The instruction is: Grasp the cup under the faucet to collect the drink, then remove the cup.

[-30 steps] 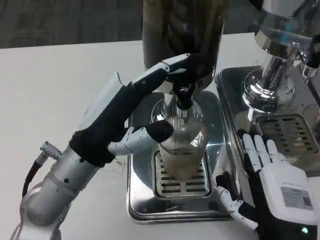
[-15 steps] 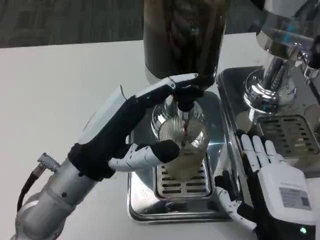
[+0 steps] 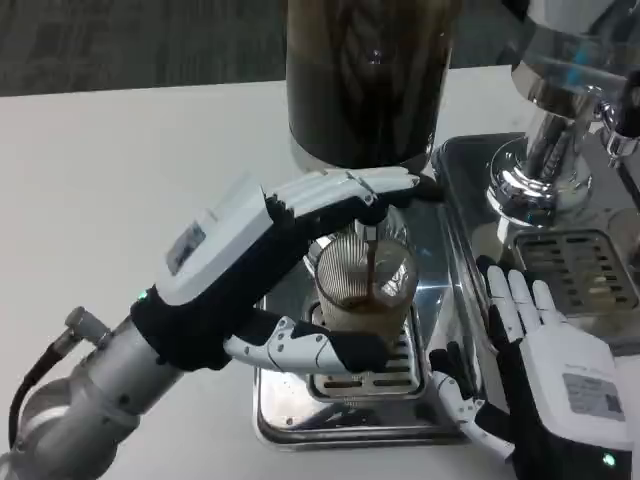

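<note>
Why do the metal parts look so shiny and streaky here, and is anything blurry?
Head view: bright glare streaks on the steel drip tray and the chrome dispenser base mirror the overhead light; the ribbed clear cup shows a dark stream inside; the left hand and right hand look reasonably sharp.

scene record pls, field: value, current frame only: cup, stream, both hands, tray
cup: ribbed clear cup, upright on drip tray grate, under faucet
stream: dark drink pouring into cup
left hand: left hand around cup, fingers reaching over the faucet lever, thumb low at cup base
right hand: right hand flat beside tray, fingers spread, holds nothing
tray: steel drip tray, cup on it
</note>
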You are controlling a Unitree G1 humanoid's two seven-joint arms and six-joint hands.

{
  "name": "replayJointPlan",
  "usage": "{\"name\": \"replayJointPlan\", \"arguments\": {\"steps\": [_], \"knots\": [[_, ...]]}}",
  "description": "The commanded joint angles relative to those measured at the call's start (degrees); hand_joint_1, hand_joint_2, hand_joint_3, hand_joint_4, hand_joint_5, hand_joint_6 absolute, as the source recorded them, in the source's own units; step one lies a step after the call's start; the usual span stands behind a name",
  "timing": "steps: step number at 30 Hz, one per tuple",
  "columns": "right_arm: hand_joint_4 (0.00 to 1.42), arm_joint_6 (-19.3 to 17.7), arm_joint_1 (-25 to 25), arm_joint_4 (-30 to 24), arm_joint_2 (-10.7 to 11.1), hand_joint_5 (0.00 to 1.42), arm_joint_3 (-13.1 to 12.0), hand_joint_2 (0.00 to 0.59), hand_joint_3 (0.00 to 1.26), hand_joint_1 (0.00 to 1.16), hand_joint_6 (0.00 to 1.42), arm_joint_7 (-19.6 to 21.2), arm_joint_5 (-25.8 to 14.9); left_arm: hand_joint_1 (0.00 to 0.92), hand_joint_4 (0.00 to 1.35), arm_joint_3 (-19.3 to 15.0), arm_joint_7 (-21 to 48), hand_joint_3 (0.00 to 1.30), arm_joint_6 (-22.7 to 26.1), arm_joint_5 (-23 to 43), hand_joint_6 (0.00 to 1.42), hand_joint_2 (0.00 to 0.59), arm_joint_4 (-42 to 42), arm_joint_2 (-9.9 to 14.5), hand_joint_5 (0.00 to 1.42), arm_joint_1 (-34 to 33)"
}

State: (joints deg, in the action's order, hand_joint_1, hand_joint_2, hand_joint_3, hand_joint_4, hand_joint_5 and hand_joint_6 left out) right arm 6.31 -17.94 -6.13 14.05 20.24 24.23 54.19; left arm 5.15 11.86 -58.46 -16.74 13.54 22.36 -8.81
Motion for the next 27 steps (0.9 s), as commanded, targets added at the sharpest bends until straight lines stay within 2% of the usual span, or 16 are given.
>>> {"name": "replayJointPlan", "arguments": {"steps": [1, 12, 19, 27], "knots": [[0.00, -1.4, 0.3, 0.3, -0.2, 0.00, -1.1, 0.381, 0.00, 0.30, 0.14, 1.3, -1.9, 0.000, 0.24, 0.5, -0.5, 0.29, -2.1, -4.3, 0.31, 0.120, -0.5, 2.4, 0.36, 2.0], [0.00, -3.0, 1.5, 1.1, 0.4, 0.00, -1.9, 0.353, 0.00, 0.33, 0.16, 0.8, -3.7, 0.000, 0.24, 2.0, -5.9, 0.29, -2.7, -11.2, 0.31, 0.128, -1.6, 3.5, 0.35, 2.9], [0.00, -8.2, 2.3, 1.7, 0.5, 0.00, -3.8, 0.319, 0.00, 0.39, 0.19, -1.0, -11.5, 0.000, 0.23, 2.8, -8.5, 0.29, -2.4, -14.0, 0.30, 0.136, -0.7, 4.1, 0.34, 2.5], [0.00, -12.4, 3.7, 2.2, 0.8, 0.00, -5.3, 0.288, 0.00, 0.41, 0.20, -4.6, -17.4, 0.000, 0.21, 4.0, -10.7, 0.29, -1.5, -16.5, 0.29, 0.138, -0.2, 4.9, 0.32, 2.1]]}}
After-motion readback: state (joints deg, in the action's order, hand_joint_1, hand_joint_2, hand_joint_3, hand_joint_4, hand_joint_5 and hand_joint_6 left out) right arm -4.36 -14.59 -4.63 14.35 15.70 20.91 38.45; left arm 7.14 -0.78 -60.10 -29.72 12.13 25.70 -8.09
